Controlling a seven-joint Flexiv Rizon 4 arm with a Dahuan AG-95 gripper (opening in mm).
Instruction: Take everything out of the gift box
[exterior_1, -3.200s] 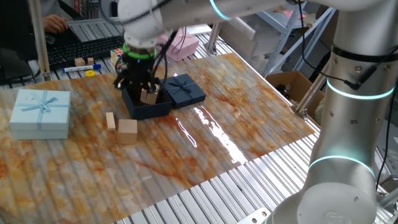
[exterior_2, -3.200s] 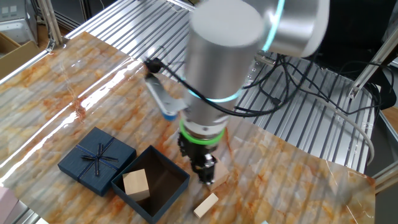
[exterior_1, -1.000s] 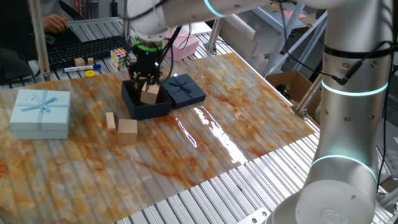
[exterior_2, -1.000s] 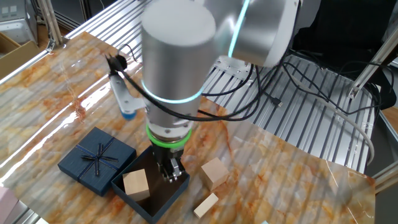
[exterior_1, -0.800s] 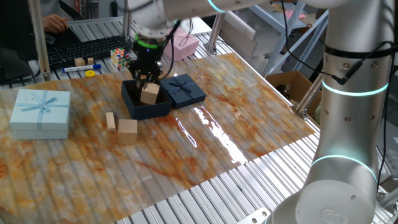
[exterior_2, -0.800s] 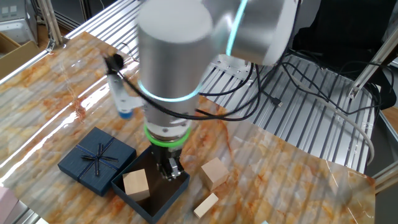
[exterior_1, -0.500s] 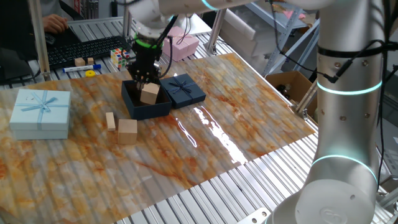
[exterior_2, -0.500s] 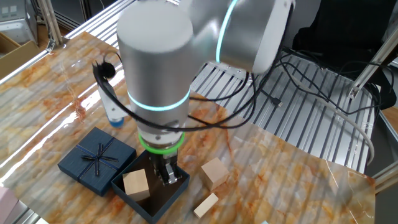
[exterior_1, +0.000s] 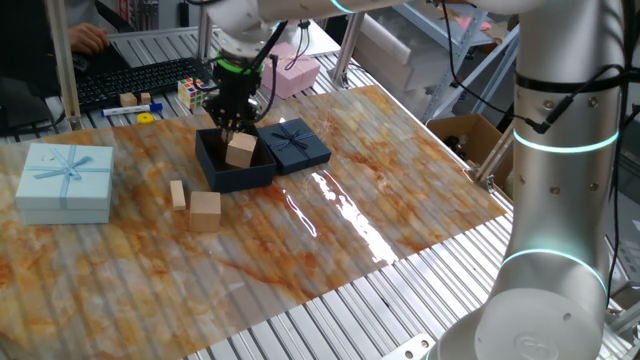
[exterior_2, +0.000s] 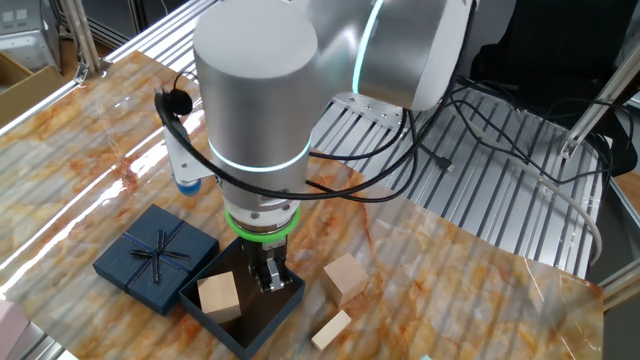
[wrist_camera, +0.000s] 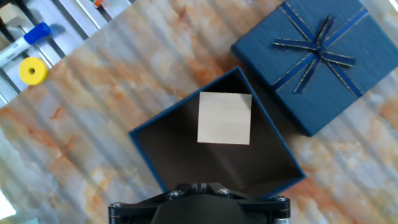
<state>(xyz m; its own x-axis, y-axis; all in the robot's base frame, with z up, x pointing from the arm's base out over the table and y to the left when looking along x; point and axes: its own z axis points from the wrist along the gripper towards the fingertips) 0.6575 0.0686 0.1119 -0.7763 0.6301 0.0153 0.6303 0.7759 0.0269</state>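
Observation:
The navy gift box (exterior_1: 222, 172) stands open on the table, with one pale wooden block (exterior_1: 241, 150) inside. The box (exterior_2: 283, 305) and its block (exterior_2: 218, 295) also show in the other fixed view. My gripper (exterior_1: 232, 122) hangs just above the box's far side, empty, with its fingers (exterior_2: 262, 276) closed. It stands beside the block without touching it. The hand view looks straight down on the box (wrist_camera: 152, 149) and block (wrist_camera: 224, 118); my fingers show at its bottom edge. Outside the box lie a cube block (exterior_1: 205, 210) and a thin slab (exterior_1: 177, 193).
The navy ribboned lid (exterior_1: 295, 143) lies right beside the box. A light blue gift box (exterior_1: 65, 180) sits at the left. A pink box (exterior_1: 290, 75), a puzzle cube (exterior_1: 193, 92), a yellow ring (wrist_camera: 32, 71) and a marker (wrist_camera: 25, 40) lie beyond the table edge.
My gripper left a block on the table beside the slab, moved over the gift box, and has settled just above it next to the remaining block.

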